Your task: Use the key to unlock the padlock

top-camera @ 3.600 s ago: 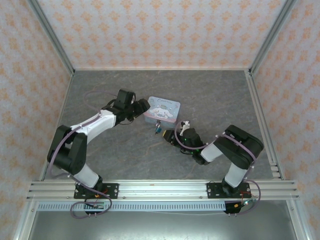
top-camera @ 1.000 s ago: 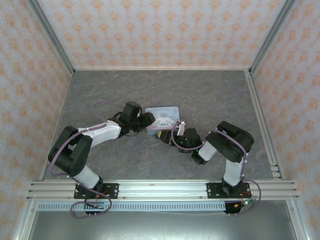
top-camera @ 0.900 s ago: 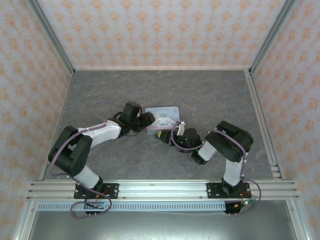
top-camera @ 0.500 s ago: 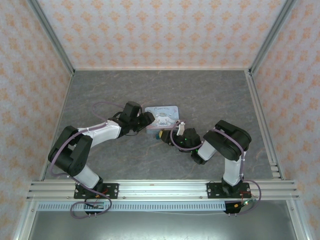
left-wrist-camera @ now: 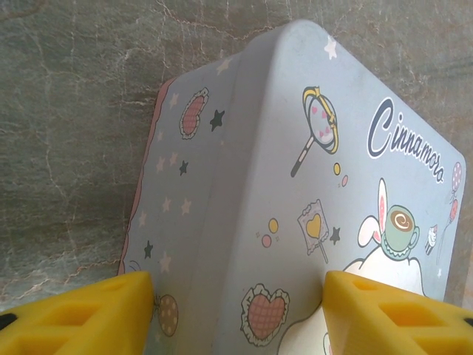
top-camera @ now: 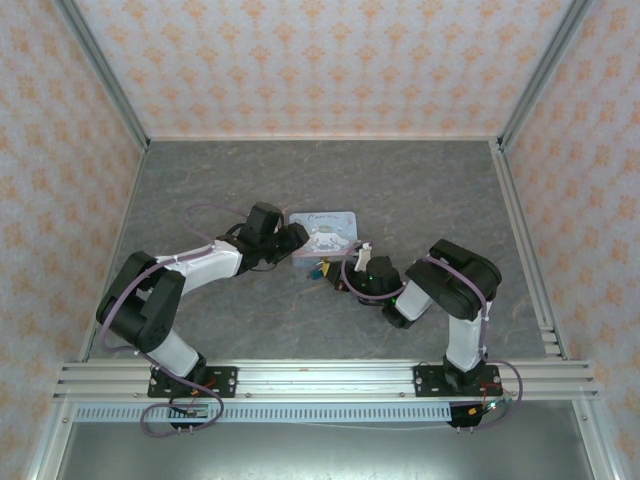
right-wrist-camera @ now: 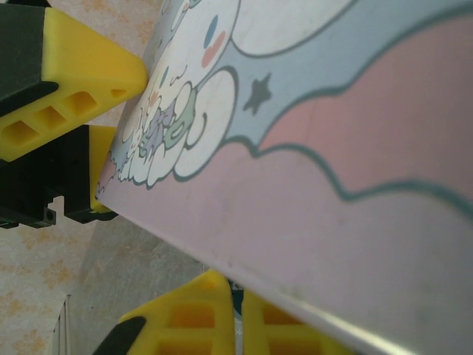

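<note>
The left gripper (left-wrist-camera: 236, 314) holds the tin (left-wrist-camera: 281, 185) by its left edge and steadies it. The right gripper (right-wrist-camera: 236, 322) is closed tight under the tin's front edge, with a thin dark sliver between its fingers; whether that is key or lock cannot be told. The padlock (top-camera: 320, 268) sits at the tin's near edge, beside the right fingertips. Risk: a twist on so slight a hold may slip off, or drag the tin askew.

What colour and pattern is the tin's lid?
Pale blue lid, printed with hearts, stars and a cartoon figure; shows best in left wrist view.
</note>
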